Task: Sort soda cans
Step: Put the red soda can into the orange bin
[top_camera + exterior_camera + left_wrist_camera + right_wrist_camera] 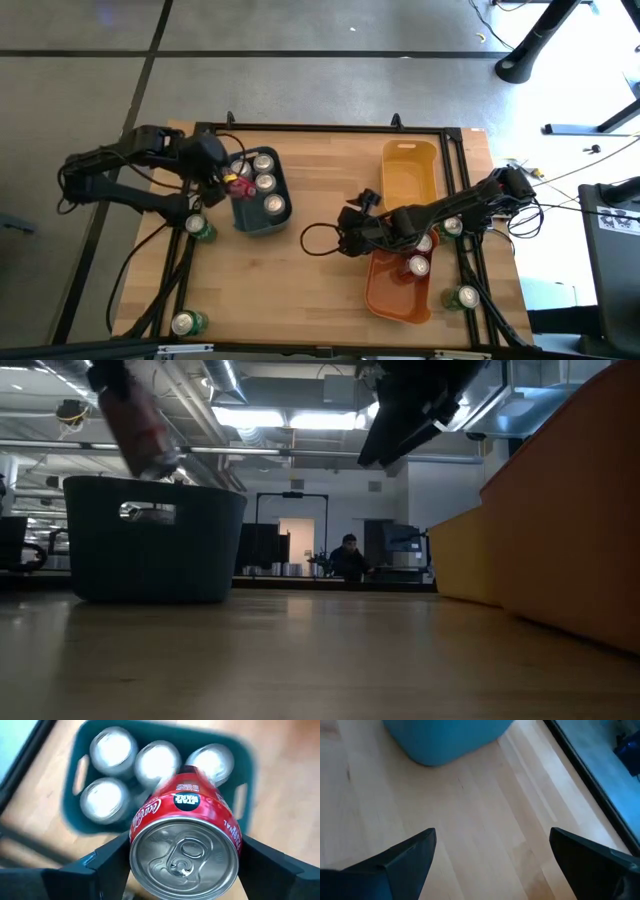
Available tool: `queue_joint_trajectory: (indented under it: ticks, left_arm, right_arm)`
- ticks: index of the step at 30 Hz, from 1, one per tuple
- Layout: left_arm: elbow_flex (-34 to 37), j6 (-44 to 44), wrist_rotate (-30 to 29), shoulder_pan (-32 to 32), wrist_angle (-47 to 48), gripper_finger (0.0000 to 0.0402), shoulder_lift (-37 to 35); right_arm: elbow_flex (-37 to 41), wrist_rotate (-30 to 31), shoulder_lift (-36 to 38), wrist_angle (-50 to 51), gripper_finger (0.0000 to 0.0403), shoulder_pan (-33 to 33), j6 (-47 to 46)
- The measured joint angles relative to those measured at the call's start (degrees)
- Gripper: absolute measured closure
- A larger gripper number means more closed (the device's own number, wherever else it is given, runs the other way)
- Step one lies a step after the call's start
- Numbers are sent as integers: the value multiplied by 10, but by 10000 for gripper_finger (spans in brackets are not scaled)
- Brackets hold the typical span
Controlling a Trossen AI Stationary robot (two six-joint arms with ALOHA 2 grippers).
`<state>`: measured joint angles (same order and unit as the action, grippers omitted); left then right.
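My left gripper (228, 182) is shut on a red soda can (186, 840) and holds it over the left part of the blue-grey bin (250, 218). Several silver-topped cans (157, 762) stand in that bin. In the low view the red can (140, 422) is tilted above the bin's rim (155, 485). My right gripper (345, 238) is open and holds nothing. It hovers over bare wood between the blue-grey bin and the orange bin (385, 298). Two cans (418, 265) lie in the orange bin. My left gripper pinches the red can's body just below its silver top (182, 857), one finger (107, 862) on each side. The top faces the wrist camera and the can's bottom points down at the bin. The can is lifted clear and tilted, above the cans in the bin.
The yellow bin (410, 168) stands at the far right and holds no can that I can see. Green cans stand on the table at the left (200, 228), near left (188, 322) and near right (465, 297); another can (452, 227) is beside the right arm. Bare wood lies mid-table.
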<state>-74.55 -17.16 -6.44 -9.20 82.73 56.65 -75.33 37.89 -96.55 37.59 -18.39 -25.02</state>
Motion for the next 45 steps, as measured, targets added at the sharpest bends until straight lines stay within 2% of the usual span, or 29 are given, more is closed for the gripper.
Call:
queue_joint_trajectory:
  ticks: [9, 14, 20, 25, 31, 34, 37, 45]
  left_arm:
    - [0, -11, 15, 98, -126, 110, 9]
    - [0, -33, 14, 170, -193, 110, 31]
    - [0, -61, -16, 256, -232, 110, 90]
    - [0, -80, -31, 308, -271, 110, 150]
    - [0, -91, -36, 336, -308, 110, 226]
    - [0, -98, -51, 343, -315, 110, 261]
    - [0, -110, -56, 346, -312, 110, 292]
    - [0, -107, -56, 360, -336, 110, 353]
  right_arm:
    - [-51, -2, 0, -5, 15, 0, 13]
    - [-62, -45, 0, -16, 15, 0, 13]
    - [-84, -26, 0, -15, 15, -29, 30]
    - [-89, -44, 0, -19, 15, -56, 13]
    - [-59, -49, -5, -107, 24, -90, 10]
    - [-37, -55, -20, -155, 58, -101, 4]
    - [-21, -55, -44, -197, 122, -108, -5]
    - [-18, -90, -137, -301, 364, -109, -17]
